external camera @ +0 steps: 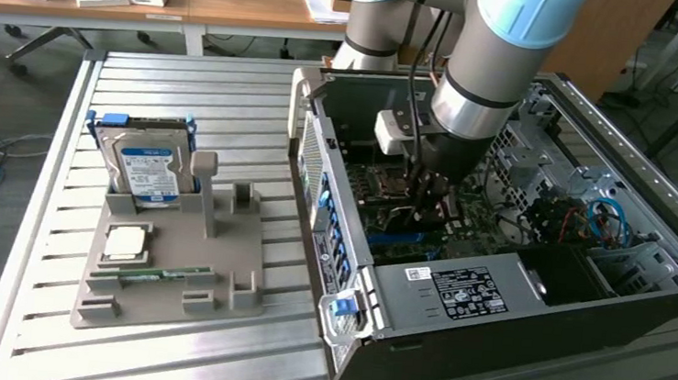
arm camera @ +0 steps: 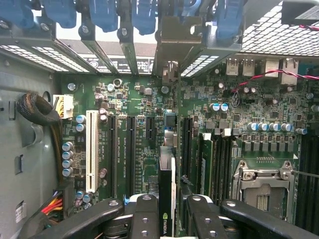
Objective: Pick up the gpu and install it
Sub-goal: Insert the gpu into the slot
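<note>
The slatted metal surface (external camera: 188, 94) carries an open computer case (external camera: 478, 285) lying on its side toward the exterior view's right, and a grey holder tray (external camera: 173, 268) toward the exterior view's left. The robot arm (external camera: 497, 66) reaches down from above into the case, its wrist well inside the open chassis. The green motherboard (arm camera: 139, 149) covers the floor of the case, with a white expansion slot (arm camera: 91, 149) and several dark slots running side by side, a processor socket (arm camera: 264, 186) with a metal frame, and a row of blue clips (arm camera: 144, 15) along the rear slot openings. In the tray a hard drive with a blue-white label (external camera: 147, 166) stands upright at the far end, a square chip (external camera: 125, 243) lies flat in the middle, and a small green memory stick (external camera: 159, 275) lies near the front edge.

The tool (arm camera: 167, 211) is low over the motherboard, its two black fingers (arm camera: 144, 219) pinching the gpu (arm camera: 167, 189) between them. The card is held edge-on and upright, a thin dark strip with a green logo on its edge, standing directly over a dark slot near the middle of the board, between the white slot and the memory slots. Whether its lower edge is seated in the slot cannot be told. In the exterior view the tool (external camera: 430, 203) sits deep in the case over the board.
</note>
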Robot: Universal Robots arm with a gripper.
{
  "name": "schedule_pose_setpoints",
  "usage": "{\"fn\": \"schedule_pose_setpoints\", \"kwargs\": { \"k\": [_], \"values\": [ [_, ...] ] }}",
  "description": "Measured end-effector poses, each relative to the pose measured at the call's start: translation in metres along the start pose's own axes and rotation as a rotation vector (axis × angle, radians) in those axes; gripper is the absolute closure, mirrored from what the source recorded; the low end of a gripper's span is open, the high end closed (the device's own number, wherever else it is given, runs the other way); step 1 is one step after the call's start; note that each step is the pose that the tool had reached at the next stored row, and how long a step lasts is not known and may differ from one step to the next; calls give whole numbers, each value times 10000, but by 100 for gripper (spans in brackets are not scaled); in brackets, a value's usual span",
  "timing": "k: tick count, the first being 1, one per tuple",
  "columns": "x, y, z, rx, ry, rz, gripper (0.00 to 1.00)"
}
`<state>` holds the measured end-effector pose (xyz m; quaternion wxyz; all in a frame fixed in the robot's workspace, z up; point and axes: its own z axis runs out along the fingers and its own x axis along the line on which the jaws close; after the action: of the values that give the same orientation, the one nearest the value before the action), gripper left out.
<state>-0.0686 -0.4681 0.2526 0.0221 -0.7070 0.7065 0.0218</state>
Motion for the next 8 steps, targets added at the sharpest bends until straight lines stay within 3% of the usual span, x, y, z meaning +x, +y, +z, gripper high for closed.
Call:
{"fn": "schedule_pose_setpoints", "kwargs": {
  "k": [8],
  "values": [
    [1, 4, 6, 0, -1, -2, 74]
  ]
}}
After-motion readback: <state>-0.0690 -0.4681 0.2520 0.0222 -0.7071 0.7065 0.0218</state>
